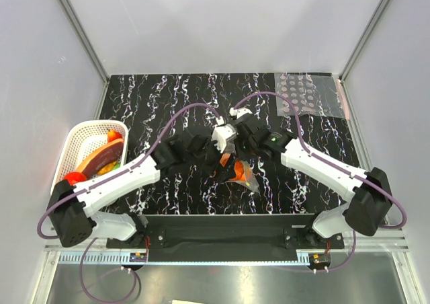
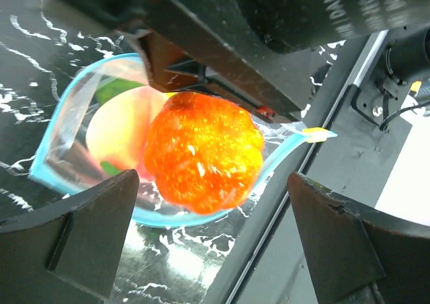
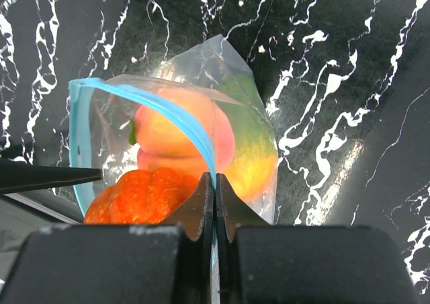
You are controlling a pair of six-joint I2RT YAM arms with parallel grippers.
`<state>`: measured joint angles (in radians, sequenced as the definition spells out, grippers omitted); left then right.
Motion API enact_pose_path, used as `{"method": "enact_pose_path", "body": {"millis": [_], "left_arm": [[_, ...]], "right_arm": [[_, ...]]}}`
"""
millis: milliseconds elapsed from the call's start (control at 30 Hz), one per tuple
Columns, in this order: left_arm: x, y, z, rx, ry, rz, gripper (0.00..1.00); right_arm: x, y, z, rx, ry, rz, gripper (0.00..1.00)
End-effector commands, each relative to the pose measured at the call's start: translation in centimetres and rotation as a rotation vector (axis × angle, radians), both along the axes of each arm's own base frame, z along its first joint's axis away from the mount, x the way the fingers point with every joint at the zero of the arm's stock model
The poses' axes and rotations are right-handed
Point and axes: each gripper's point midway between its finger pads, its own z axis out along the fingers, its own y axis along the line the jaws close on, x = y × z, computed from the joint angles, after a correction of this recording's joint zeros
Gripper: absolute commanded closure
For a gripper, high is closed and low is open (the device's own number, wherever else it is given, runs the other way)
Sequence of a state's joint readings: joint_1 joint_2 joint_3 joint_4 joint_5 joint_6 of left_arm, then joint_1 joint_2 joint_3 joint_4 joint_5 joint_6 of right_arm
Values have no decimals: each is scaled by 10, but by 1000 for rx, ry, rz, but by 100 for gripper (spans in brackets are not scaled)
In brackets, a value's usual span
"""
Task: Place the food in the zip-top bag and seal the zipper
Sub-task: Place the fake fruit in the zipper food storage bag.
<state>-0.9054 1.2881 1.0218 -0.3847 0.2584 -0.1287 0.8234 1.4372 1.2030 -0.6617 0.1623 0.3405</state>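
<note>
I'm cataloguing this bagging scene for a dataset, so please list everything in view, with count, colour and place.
zip-top bag: one, clear, table centre, mouth open
zipper: one, light blue, along the bag's mouth
orange fruit: one, orange, at the bag's mouth
peach-pink fruit: one, peach-pink, inside the bag
green-and-orange fruit: one, green and orange, deepest in the bag
basket: one, white, table's left edge, holding toy foods, count unclear
tomato: one, red, basket's near end
dotted sheet: one, clear with grey dots, far right corner
table: one, black with white veins
left pincer: one, black, open, straddling the orange fruit
right pincer: one, black, shut on the zipper
</note>
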Motion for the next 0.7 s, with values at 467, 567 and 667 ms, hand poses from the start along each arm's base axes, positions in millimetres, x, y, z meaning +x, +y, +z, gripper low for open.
{"method": "enact_pose_path", "body": {"millis": [467,567,667], "left_arm": [[19,7,37,-72,-80,118,54],[26,-3,30,-57,-60,116,62],[29,-9,14,-7,-15,115,75]], "right_arm": [[6,2,8,74,-14,-12,100],[6,3,10,84,-15,-11,100],[7,2,12,86,-19,-11,100]]}}
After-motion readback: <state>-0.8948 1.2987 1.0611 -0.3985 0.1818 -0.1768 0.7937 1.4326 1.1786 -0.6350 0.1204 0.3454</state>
